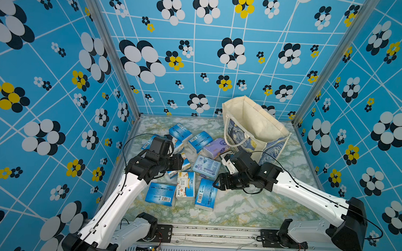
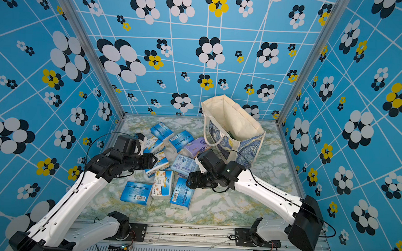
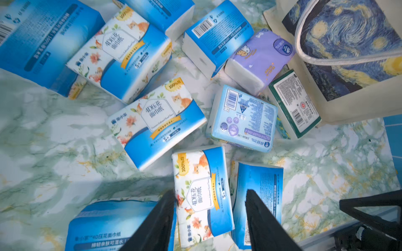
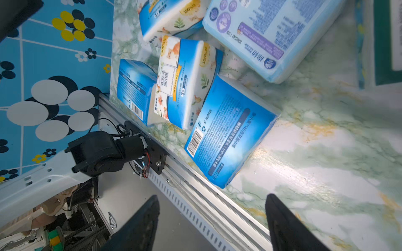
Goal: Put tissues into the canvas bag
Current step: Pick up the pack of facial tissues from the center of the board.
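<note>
**Left pincer lines up on a pack, bag stands open beside the heap**

The tissues point(image 1: 206, 167) lie in a loose heap on the middle of the marbled table point(image 1: 250, 209). None of them is in a grip. The canvas bag point(image 1: 254, 119) stands upright at the heap's far right edge, its mouth open upward. A lilac pack point(image 3: 258, 56) and a green-white pack point(image 3: 298, 104) sit just beside its base.

The left gripper point(image 3: 211, 208) hovers over a white-and-orange pack point(image 3: 202, 178), its jaws partly spread and holding nothing. One finger lines up with that pack's long edge. The other hangs over the neighbouring blue pack point(image 3: 261, 176). The right gripper point(image 4: 213, 208) is spread wide and empty, near the table's front rail point(image 4: 195, 187).

The step in hand looks like picking up the white-and-orange pack. To do it well, the left pincer probably needs to shift sideways so its far finger drops into the seam between the two packs instead of onto the blue one. It should then come straight down and close across the narrow width. The soft wrap will likely squash, so the squeeze must be firm. The lift has to clear the bag's rim and loop handle.
</note>
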Available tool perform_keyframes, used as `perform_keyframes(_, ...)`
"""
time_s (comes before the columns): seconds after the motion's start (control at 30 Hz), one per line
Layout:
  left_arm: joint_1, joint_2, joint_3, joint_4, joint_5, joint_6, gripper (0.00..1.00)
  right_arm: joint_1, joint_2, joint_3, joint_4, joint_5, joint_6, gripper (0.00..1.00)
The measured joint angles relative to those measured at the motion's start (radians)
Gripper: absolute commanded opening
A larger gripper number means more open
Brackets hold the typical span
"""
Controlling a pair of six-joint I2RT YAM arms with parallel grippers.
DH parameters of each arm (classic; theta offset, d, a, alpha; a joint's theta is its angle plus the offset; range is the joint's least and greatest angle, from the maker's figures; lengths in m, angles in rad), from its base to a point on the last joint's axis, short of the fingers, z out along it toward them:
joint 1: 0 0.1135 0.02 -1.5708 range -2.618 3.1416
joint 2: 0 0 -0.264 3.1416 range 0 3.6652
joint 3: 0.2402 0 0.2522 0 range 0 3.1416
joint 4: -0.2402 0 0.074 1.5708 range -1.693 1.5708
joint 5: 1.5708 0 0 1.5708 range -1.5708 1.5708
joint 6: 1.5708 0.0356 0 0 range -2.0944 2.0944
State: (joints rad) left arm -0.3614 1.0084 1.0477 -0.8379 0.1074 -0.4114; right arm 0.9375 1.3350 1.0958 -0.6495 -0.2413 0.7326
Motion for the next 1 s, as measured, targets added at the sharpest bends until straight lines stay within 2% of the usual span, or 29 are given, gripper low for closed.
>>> perform_keyframes(0.13,-0.015,-0.056,-0.061,-0.019,0.017,-0.019,0.57,0.064,0.054,0.019,-0.023,0.035,0.066,0.94)
perform_keyframes(0.27,-0.015,-0.096,-0.079,-0.02,0.027,-0.034,0.58,0.113,0.125,0.044,-0.031,0.081,0.116,0.99)
perform_keyframes(0.6,-0.019,-0.081,-0.088,0.032,0.079,-0.032,0.59,0.147,0.283,0.104,-0.035,0.135,0.177,0.99)
perform_keyframes(1.0,-0.019,-0.068,-0.125,0.085,0.13,-0.01,0.59,0.147,0.427,0.254,-0.071,0.135,0.177,0.99)
